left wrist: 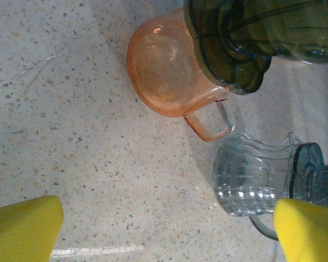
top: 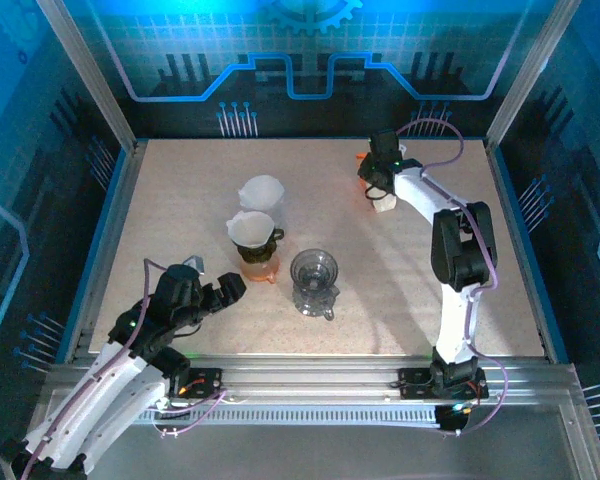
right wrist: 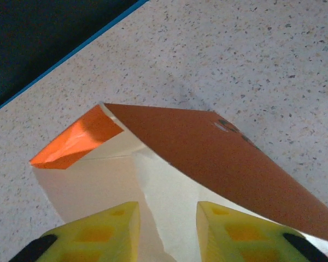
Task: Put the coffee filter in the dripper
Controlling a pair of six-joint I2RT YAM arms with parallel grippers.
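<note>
Right jaws are standing part-closed at the mouth of the orange-and-white cardboard box point(right wrist: 218, 158), straddling a fold of white paper point(right wrist: 158, 218) inside it. I cannot tell whether they are pinching it. Left jaws are hanging wide apart, holding nothing, with the clear ribbed plastic dripper point(left wrist: 246, 180) just beyond one tip.

I am judging this as the fetching step. The next move is calling for a clean pinch on a single sheet, then a carry over to that empty dripper.

I am counting three drippers, the others being a clear one at the back and the dark smoked dripper point(left wrist: 235, 38) sitting on the one orange transparent cup point(left wrist: 169, 76). Sitting in drippers between my two sets of jaws are two filters, a white paper filter point(top: 262, 190) in the clear back dripper and a second filter point(top: 252, 228) lining the dark dripper.
</note>
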